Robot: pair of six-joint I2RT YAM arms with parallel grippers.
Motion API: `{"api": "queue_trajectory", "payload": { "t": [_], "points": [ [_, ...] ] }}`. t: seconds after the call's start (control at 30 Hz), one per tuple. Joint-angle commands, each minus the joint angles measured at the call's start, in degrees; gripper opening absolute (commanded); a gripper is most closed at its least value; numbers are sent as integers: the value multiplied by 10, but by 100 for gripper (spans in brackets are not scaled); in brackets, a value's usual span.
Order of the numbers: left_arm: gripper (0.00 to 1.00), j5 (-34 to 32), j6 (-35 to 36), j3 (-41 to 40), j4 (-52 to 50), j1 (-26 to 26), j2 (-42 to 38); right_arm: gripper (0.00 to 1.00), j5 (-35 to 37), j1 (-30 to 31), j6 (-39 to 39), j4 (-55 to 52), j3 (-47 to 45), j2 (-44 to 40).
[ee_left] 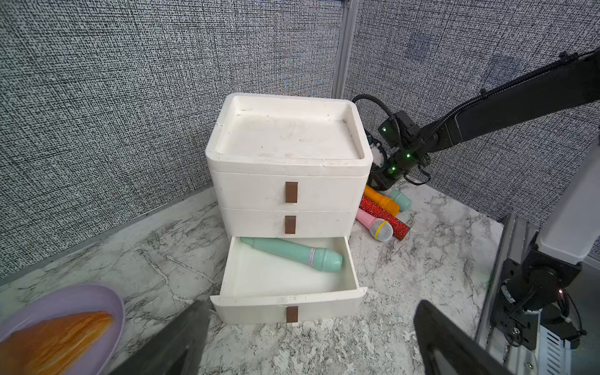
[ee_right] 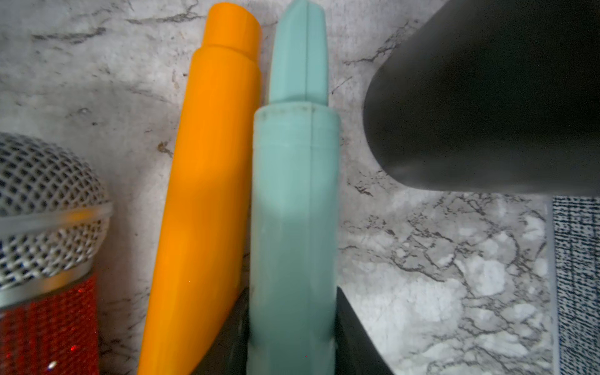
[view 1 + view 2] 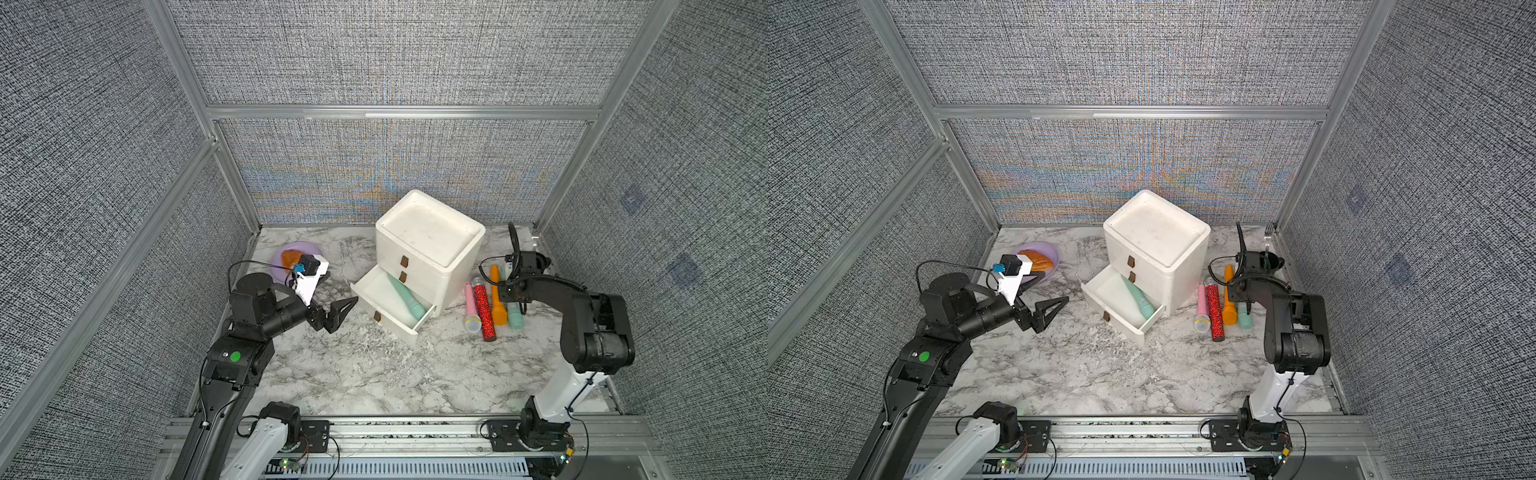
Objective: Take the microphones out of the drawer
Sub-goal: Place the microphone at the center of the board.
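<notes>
A white three-drawer unit (image 3: 432,232) stands at the back of the marble table, its bottom drawer (image 1: 276,279) pulled open. A teal microphone (image 3: 406,297) (image 1: 292,253) lies slantwise inside the drawer, untouched. My left gripper (image 3: 347,305) (image 1: 310,324) is open, held high to the left of the open drawer, with nothing between its fingers. My right gripper (image 2: 292,324) reaches down on the right of the unit. It is shut on the handle of a second teal microphone (image 2: 292,194) (image 3: 516,320), which sits beside an orange one (image 2: 207,194).
A pink microphone (image 3: 471,309), a red glitter one (image 3: 484,311) and the orange one (image 3: 498,299) lie side by side right of the unit. A purple plate (image 3: 278,266) with a bread roll sits at the back left, behind the left wrist. Walls close in on three sides.
</notes>
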Motion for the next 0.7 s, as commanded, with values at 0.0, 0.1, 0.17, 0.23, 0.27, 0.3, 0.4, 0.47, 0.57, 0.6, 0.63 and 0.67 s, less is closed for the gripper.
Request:
{"api": "queue_trajectory", "payload": {
  "t": [0.0, 0.1, 0.17, 0.23, 0.27, 0.3, 0.4, 0.47, 0.57, 0.6, 0.63, 0.67],
  "points": [
    [100, -1, 3, 4, 12, 1, 0, 15, -14, 1, -3, -5, 9, 6],
    [100, -1, 4, 4, 13, 0, 0, 19, -17, 1, -5, -11, 12, 6],
    [100, -1, 3, 4, 12, 1, 0, 23, -17, 1, -7, -19, 16, 5],
    [100, 0, 3, 4, 12, 2, 0, 30, -16, 1, -6, -22, 17, 2],
    [100, 0, 4, 4, 12, 2, 0, 34, -15, 2, -6, -22, 17, -1],
    [100, 0, 3, 4, 13, 2, 0, 36, -15, 1, -6, -23, 17, -2],
    [100, 0, 3, 4, 13, 2, 1, 39, -14, 1, -6, -26, 22, -4],
    [100, 1, 3, 5, 14, 2, 1, 45, -14, 1, -6, -28, 26, -3],
    [100, 0, 3, 5, 13, 2, 1, 51, -12, 2, -6, -32, 28, -4],
    [100, 1, 3, 5, 14, 2, 1, 51, -12, 3, -6, -31, 28, -5],
    [100, 1, 3, 5, 14, 2, 1, 52, -11, 3, -6, -32, 28, -6],
    [100, 2, 3, 5, 14, 2, 1, 52, -11, 2, -7, -32, 29, -6]
  ]
}}
